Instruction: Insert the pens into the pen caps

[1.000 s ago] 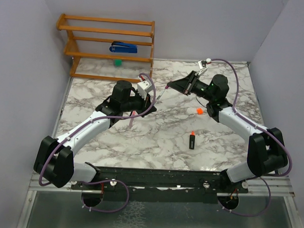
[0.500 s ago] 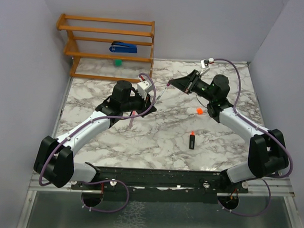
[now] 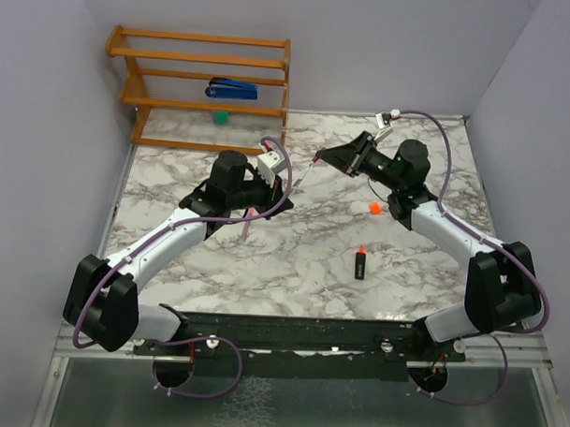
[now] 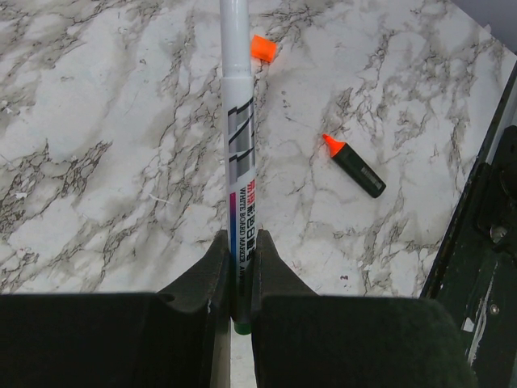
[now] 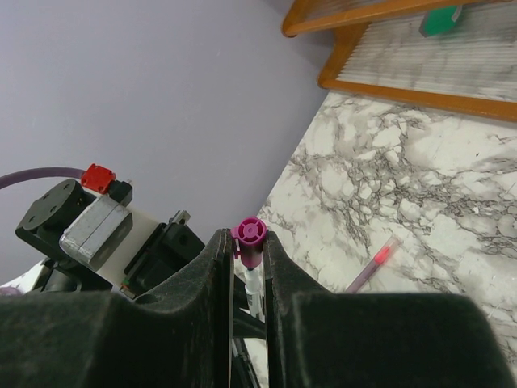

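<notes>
My left gripper [image 3: 282,182] is shut on the silver-grey pen [image 4: 238,153] and holds it above the table, its tip pointing at my right gripper [image 3: 319,160]. My right gripper is shut on the magenta cap [image 5: 250,239]. The pen's white shaft [image 5: 254,284] shows right behind the cap, in line with it. The pink pen [image 3: 248,219] lies on the marble by my left arm; it also shows in the right wrist view [image 5: 373,265]. The orange cap [image 3: 374,208] and the black marker [image 3: 359,264] with an orange tip lie to the right. No pale pink cap shows on its own.
A wooden rack [image 3: 206,75] stands at the back left, with a blue stapler [image 3: 231,88] and a green ball [image 3: 220,118] on it. The marble table [image 3: 437,163] meets walls on three sides. A black rail [image 3: 290,331] runs along the near edge.
My right gripper has barely moved with the magenta cap. My left arm has held still.
</notes>
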Robot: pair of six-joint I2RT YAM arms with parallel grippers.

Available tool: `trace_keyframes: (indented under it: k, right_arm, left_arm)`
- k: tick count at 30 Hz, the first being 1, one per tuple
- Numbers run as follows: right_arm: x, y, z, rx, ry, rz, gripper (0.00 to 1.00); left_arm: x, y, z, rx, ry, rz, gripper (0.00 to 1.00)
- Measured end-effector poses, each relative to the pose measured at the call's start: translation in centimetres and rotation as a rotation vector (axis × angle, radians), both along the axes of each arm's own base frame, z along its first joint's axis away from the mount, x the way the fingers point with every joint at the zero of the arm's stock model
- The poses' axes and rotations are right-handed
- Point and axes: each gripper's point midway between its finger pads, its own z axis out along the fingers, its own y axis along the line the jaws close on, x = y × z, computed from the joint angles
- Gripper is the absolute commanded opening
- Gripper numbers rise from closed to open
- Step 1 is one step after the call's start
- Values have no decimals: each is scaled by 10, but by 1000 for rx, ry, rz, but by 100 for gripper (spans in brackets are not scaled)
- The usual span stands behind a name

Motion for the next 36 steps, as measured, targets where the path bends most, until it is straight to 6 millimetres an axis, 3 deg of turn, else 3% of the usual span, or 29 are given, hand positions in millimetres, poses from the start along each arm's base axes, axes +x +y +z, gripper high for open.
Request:
trace_keyframes:
  k: [21, 36]
  right_arm:
    - [-19, 26, -28, -115, 32, 60, 0]
    - [-19, 35, -39, -170, 32, 16, 0]
  left_arm:
    - [1, 0, -3, 7, 7, 4, 0]
    - [0, 7, -13, 40, 46, 40, 0]
